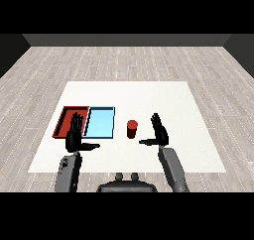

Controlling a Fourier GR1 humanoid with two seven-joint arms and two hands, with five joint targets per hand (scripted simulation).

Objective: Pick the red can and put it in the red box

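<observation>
A small red can (131, 129) stands upright on the white table (149, 95), just right of the trays. The red tray (65, 120) lies at the table's left, with the light blue tray (100, 122) beside it on its right. My right hand (159, 133) is held a little to the right of the can, fingers straight and thumb pointing left toward it, apart from it. My left hand (75, 135) hovers over the near right part of the red tray, fingers straight, thumb out to the right, holding nothing.
The white table is bordered by wooden floor (124, 60) on all sides. Both trays hold nothing that I can see.
</observation>
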